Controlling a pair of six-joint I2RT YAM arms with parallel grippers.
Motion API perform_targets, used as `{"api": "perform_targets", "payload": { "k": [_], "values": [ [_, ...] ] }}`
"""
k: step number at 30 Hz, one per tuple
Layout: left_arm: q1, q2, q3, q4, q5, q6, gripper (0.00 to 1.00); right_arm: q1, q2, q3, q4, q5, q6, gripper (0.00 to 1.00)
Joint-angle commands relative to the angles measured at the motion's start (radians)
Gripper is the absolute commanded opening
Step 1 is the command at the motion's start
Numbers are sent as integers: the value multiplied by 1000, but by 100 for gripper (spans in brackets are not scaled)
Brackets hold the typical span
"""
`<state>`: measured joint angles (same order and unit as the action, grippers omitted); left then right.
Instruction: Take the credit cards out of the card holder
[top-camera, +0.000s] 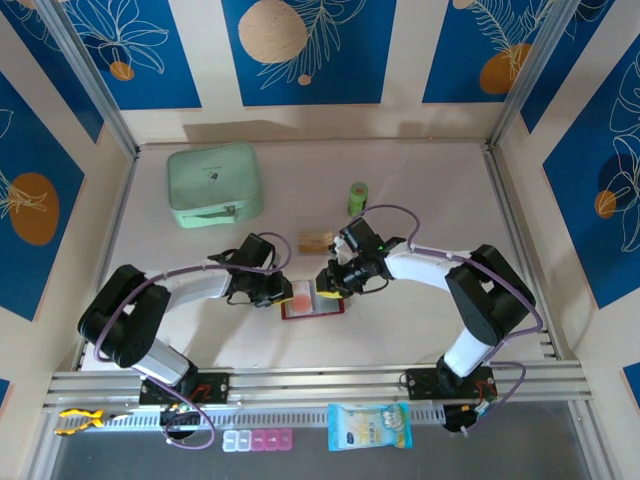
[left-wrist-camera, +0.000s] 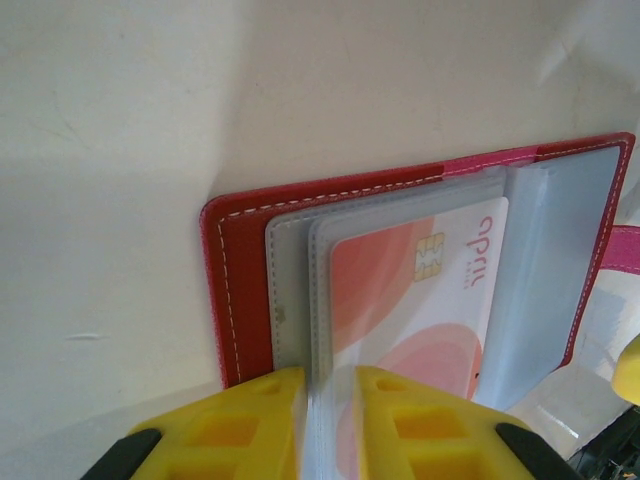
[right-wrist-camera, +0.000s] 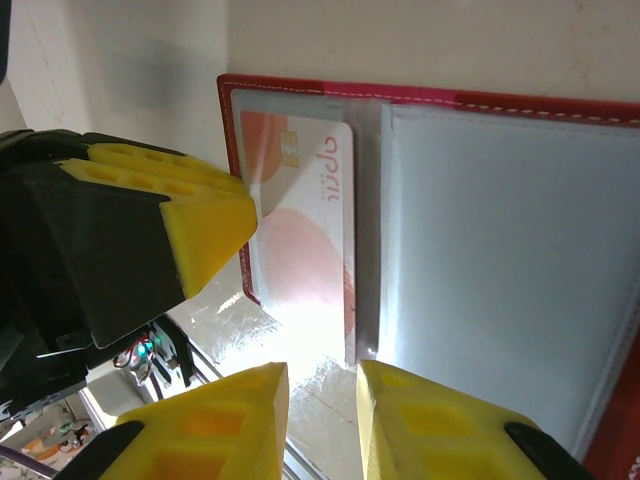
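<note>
Left wrist view: left gripper (left-wrist-camera: 332, 390) closing on a clear sleeve (left-wrist-camera: 292, 300) of the card holder (left-wrist-camera: 240, 290), credit card (left-wrist-camera: 440, 290) just ahead; right gripper (right-wrist-camera: 322, 378) narrowly apart, grip unclear.

Your card holder (left-wrist-camera: 240, 290) shows a stitched red leather-look cover, cloudy glossy plastic sleeves (left-wrist-camera: 560, 240), and a smooth credit card (left-wrist-camera: 450, 290).

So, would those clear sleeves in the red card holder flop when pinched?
Probably floppy: the clear sleeves look thin and fan loosely from the card holder. The credit card inside likely stiffens its sleeve, and the glossy plastic may be slippery.
</note>
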<state>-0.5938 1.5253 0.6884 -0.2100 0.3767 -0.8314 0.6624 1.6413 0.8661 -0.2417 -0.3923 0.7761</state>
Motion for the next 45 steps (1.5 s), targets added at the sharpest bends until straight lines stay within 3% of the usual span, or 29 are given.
{"api": "perform_targets", "payload": {
  "k": [1,35,45],
  "values": [
    [6,-22,-6,-35,-14,-2,22,11,26,34,4,-20,4,26],
    [8,31,14,-69,-41,34,14,39,229,140,19,-74,-48,20],
    [7,35,14,-66,-35,33,13,47,241,142,34,-91,-45,12]
  ]
}}
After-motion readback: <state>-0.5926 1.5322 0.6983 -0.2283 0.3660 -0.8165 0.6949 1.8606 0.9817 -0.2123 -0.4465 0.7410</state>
